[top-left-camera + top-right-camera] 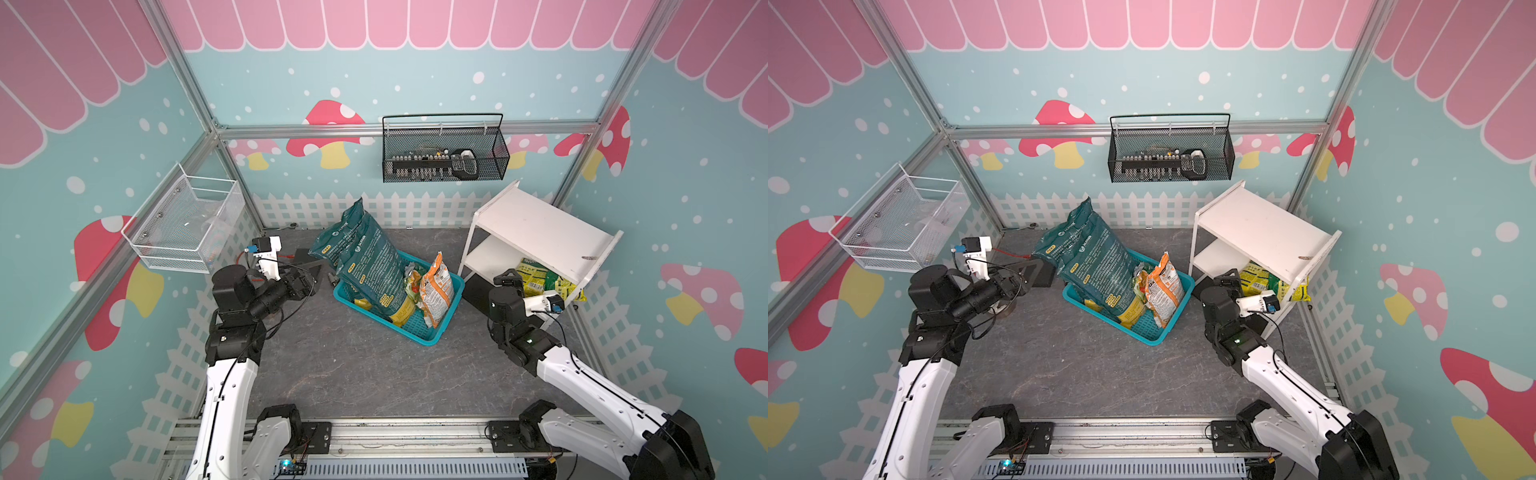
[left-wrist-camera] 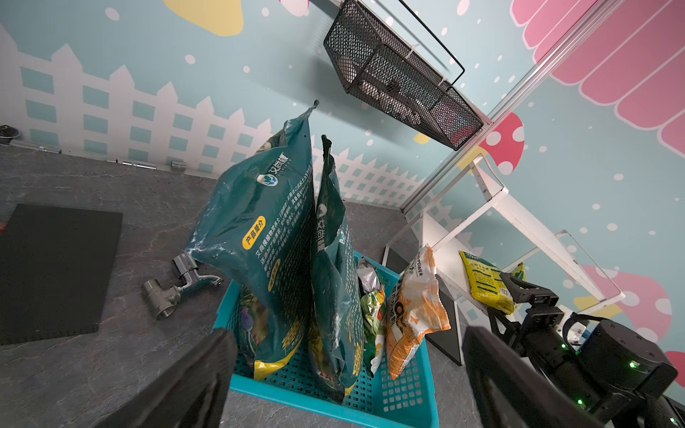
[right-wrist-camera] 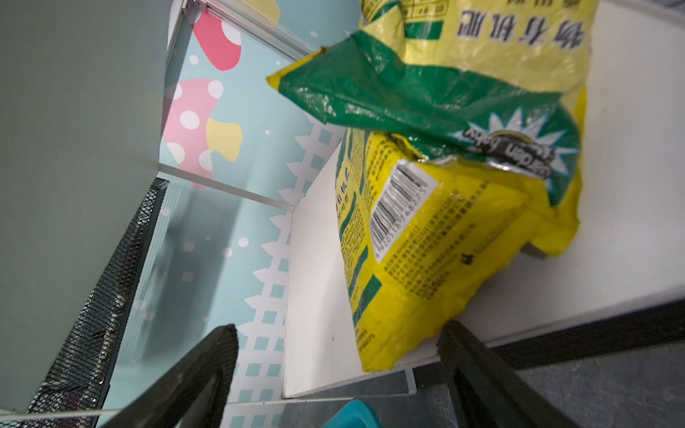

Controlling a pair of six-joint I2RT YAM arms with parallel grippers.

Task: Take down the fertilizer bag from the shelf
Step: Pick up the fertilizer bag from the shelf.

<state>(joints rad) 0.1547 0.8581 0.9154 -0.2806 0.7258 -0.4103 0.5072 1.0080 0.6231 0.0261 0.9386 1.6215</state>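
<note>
The fertilizer bag (image 3: 437,229) is crinkled yellow plastic with a green band, a white starburst logo, dense small print and a barcode label. It lies slumped on a lower board of the shelf (image 1: 540,232), which is white with open sides and stands at the back right of the surface (image 1: 353,374); both top views show the bag under the top board. In the right wrist view it looks like 2 yellow-green bags stacked, though I cannot tell for sure.

The right tool (image 3: 337,370) sits just in front of the bag, released, its 2 fingers spread either side of the bag's near corner. The left tool (image 2: 348,378) is also released, gripping nothing.

A teal basket (image 1: 432,332) holds 2 tall dark green bags (image 1: 374,266), 1 orange bag (image 1: 436,291) and 1 small green packet between them.
</note>
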